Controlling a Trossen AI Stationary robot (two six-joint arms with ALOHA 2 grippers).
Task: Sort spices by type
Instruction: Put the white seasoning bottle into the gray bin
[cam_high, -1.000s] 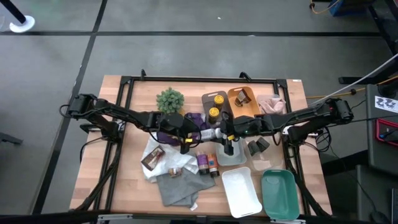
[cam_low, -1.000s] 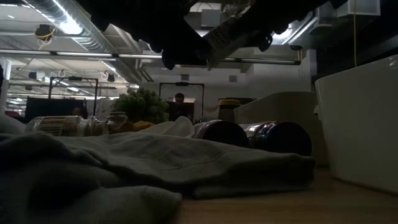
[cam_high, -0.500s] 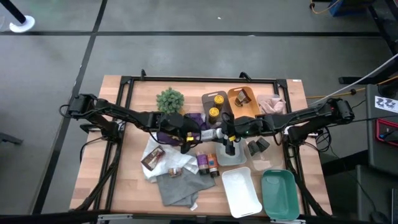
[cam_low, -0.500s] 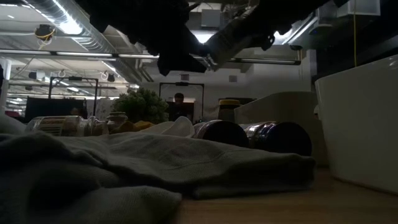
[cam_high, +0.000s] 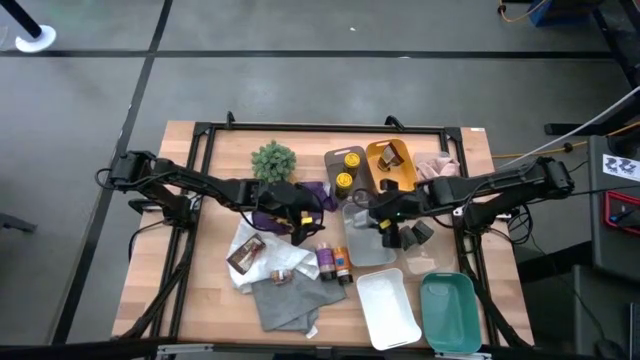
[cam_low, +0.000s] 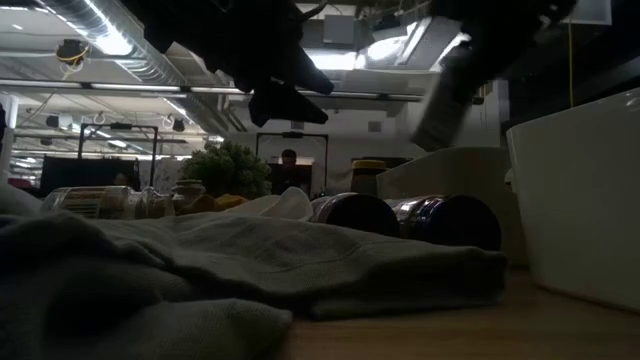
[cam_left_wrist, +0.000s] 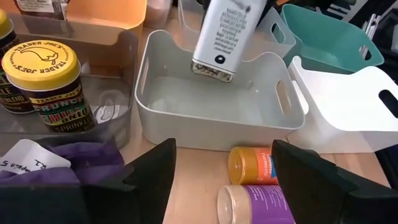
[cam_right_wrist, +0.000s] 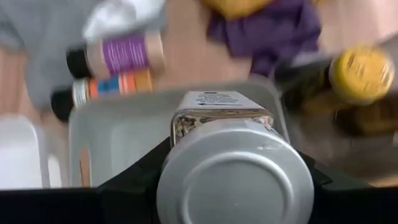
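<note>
A spice jar (cam_left_wrist: 224, 31) with a white label and a silvery cap (cam_right_wrist: 233, 180) hangs over the pale grey tray (cam_left_wrist: 211, 127), with my right gripper (cam_high: 383, 213) shut on it. My left gripper (cam_left_wrist: 227, 180) stands open just left of the tray, above an orange-labelled bottle (cam_left_wrist: 252, 165) and a purple-labelled bottle (cam_left_wrist: 261, 202) lying on the table. Nothing is between its fingers. Yellow-topped tins (cam_left_wrist: 40, 81) stand in a clear tray (cam_high: 345, 170). My right gripper pinches the jar at its capped end (cam_right_wrist: 180, 149) between the two fingers, the cap facing back toward the wrist. The fingers slant down from the table's right. The jar hangs tilted, its bottom end (cam_left_wrist: 213, 67) lowest, clear of the grey tray beneath it.
An orange tray (cam_high: 392, 165) with brown packets stands at the back. A white tray (cam_high: 388, 305) and a teal tray (cam_high: 447, 312) sit near the front right. Cloths (cam_high: 285, 290) lie at the front left, a small plant (cam_high: 273, 160) at the back, and dark jars (cam_high: 415, 235) right of the grey tray.
My left gripper has let go of the jar, which both grippers held level a second ago. My right gripper has drawn back toward the table's right and tipped downward, so the jar has swung from lying level to hanging bottom-down over the grey tray.
</note>
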